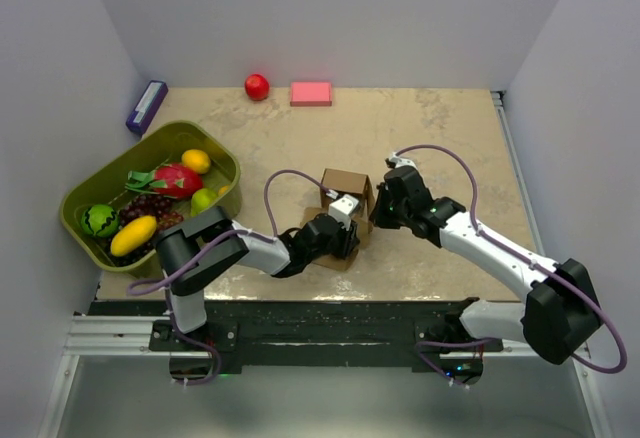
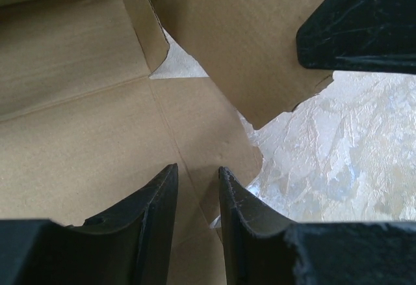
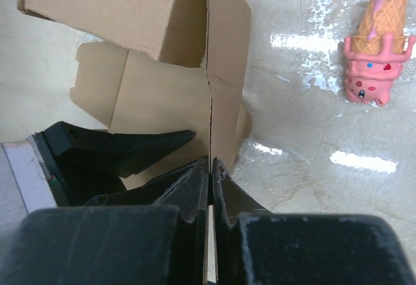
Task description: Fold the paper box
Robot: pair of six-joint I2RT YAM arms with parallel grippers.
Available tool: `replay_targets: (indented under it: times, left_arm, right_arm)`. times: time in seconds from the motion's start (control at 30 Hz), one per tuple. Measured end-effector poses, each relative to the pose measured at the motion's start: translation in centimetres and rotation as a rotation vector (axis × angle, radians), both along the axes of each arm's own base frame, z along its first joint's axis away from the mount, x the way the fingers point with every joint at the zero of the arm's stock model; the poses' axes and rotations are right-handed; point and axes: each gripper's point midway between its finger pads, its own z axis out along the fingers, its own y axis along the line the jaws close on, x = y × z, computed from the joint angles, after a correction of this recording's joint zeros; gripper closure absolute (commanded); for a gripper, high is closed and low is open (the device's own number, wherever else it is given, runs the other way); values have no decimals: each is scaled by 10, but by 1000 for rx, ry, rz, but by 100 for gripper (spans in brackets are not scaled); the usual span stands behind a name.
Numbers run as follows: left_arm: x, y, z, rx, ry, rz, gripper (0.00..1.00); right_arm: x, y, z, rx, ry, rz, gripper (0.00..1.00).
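The tabletop (image 1: 430, 148) stretches pale and marbled ahead of me, with the green basket (image 1: 180, 126) of fruit at its left edge. The paper box (image 1: 347, 190) sits near the middle of the tabletop, just in front of my two arms and between them.

I judge the folding to be about halfway. Some brown walls stand upright around an open hollow, so the sheet is no longer flat. One panel lies flat on the tabletop, a side flap hangs loose with its corner free, and nothing closes the top. What is left, as I read it, is to bring up the flat panel, tuck the loose flaps in, and shut the carton.

My right end effector (image 3: 210, 164) is clenched on the upright edge of a box wall, with the cardboard pinched thin between its fingers. It steadies that side from the right. My left end effector (image 2: 197, 174) hovers over the flat inner panel with its fingers a narrow gap apart. I see only the creased cardboard behind that gap, so it grasps nothing.

A pink ice-cream toy (image 3: 374, 44) lies to the box's right, well apart from it. The pink block (image 1: 311, 93) and red ball (image 1: 257, 86) rest at the far edge.
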Motion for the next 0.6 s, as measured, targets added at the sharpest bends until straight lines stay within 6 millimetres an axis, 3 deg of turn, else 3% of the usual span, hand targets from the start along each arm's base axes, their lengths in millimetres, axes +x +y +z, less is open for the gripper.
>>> replay_targets:
  times: [0.13, 0.37, 0.43, 0.5, 0.6]
  left_arm:
    - [-1, -4, 0, -14, 0, -13, 64]
    - [-6, -15, 1, -61, 5, -67, 63]
    - [-8, -17, 2, -70, 11, -81, 61]
    - [-9, -18, 2, -72, 13, -84, 58]
    - [-11, -19, 3, -78, 19, -94, 46]
  right_arm:
    - [2, 6, 0, 28, -3, 2, 100]
    - [6, 12, -26, 35, 28, -6, 100]
    - [6, 15, -25, 55, 25, -2, 93]
    - [8, 18, -24, 72, 19, -4, 77]
    - [8, 22, -22, 96, 20, 0, 66]
